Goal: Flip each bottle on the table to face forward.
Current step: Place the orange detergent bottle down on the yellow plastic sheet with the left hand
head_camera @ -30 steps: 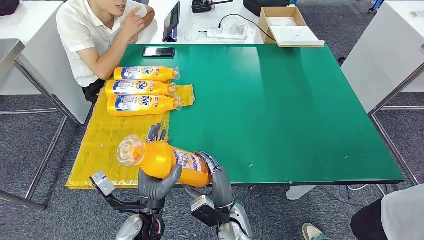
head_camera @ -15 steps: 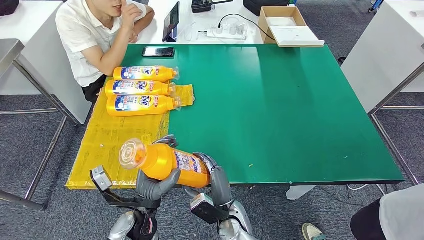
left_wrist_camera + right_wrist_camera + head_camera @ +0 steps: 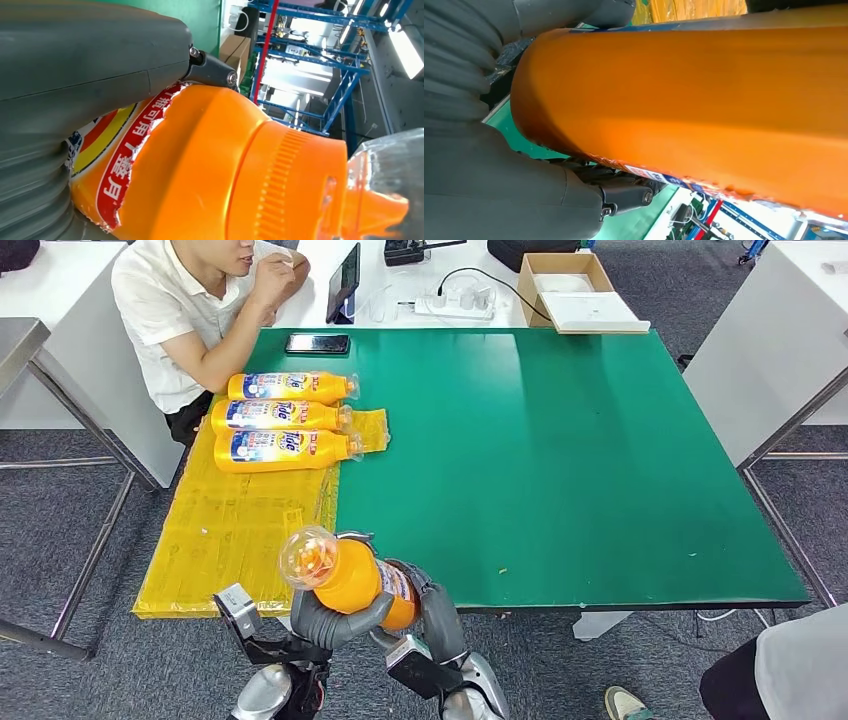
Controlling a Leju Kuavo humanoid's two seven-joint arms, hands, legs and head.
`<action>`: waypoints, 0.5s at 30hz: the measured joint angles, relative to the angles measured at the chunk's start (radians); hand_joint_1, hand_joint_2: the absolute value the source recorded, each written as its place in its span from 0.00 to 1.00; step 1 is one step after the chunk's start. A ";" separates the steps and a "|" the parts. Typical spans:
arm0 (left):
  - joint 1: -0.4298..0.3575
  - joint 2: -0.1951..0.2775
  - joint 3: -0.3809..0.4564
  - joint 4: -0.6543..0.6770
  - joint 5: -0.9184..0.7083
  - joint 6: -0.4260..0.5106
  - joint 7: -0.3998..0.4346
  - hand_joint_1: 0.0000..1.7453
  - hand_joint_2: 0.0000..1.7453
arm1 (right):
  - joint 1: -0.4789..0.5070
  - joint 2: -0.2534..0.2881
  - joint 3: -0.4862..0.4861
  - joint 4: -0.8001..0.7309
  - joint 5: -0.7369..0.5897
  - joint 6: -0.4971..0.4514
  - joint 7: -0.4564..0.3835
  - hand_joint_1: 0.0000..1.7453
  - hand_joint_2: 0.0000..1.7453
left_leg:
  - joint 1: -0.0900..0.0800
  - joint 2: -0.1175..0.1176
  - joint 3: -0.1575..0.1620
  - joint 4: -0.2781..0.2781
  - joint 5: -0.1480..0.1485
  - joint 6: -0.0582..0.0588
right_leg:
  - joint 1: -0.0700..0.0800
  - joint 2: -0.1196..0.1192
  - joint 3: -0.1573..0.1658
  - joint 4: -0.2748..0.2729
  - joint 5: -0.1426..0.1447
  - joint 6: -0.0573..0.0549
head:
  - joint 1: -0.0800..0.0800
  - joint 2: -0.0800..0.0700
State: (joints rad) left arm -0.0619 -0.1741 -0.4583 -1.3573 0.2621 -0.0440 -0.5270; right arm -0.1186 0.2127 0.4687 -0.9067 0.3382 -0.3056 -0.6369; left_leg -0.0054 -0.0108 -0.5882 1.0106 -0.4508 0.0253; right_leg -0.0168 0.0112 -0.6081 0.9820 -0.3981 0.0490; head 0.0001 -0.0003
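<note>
- You have the green tabletop (image 3: 560, 460) ahead of you, with a yellow mat (image 3: 235, 525) laid along its left side.
- A person in a white shirt (image 3: 175, 300) sits at the far left corner of the tabletop, one hand raised near the face.
- A cardboard box (image 3: 575, 290) rests on the white desk beyond the far edge, and a power strip (image 3: 455, 302) lies just left of it.
- Three orange bottles (image 3: 285, 418) lie side by side on the far end of the mat, labels up, caps pointing right.
- Your held bottle (image 3: 350, 575) is up off the tabletop at the near edge, tilted with its clear cap (image 3: 307, 556) raised toward the camera.
- Your left hand (image 3: 335, 620) grasps that bottle from below, fingers wrapped around the body; in the left wrist view the thumb (image 3: 90, 55) presses on the label.
- Your right hand (image 3: 435, 605) also grasps the bottle, at its base end on the right.
- A black phone (image 3: 317, 343) lies on the tabletop near the far edge, beside the person.
</note>
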 joint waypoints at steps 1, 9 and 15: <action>-0.002 -0.001 -0.001 0.002 -0.005 0.002 0.000 1.00 1.00 | 0.004 -0.001 0.003 -0.010 0.001 0.004 0.003 0.00 0.50 | 0.000 0.000 0.000 0.000 0.000 0.000 | 0.000 0.000 0.000 0.000 0.000 0.000 | 0.000 0.000; -0.009 -0.002 0.007 0.015 -0.019 0.035 0.025 1.00 1.00 | 0.030 -0.005 0.051 -0.085 0.003 0.017 -0.009 0.00 0.00 | 0.000 0.000 0.000 0.000 0.000 0.000 | 0.000 0.000 0.000 0.000 0.000 0.000 | 0.000 0.000; -0.019 0.001 0.025 0.015 -0.086 0.094 0.025 1.00 1.00 | 0.039 -0.014 0.062 -0.112 0.007 0.007 -0.022 0.00 0.00 | 0.000 0.000 0.000 0.000 0.000 0.000 | 0.000 0.000 0.000 0.000 0.000 0.000 | 0.000 0.000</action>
State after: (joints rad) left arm -0.0807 -0.1731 -0.4330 -1.3423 0.1756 0.0499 -0.5016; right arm -0.0799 0.1988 0.5309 -1.0183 0.3450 -0.2989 -0.6592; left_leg -0.0054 -0.0108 -0.5884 1.0106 -0.4508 0.0253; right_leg -0.0168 0.0113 -0.6082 0.9821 -0.3980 0.0490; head 0.0001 -0.0003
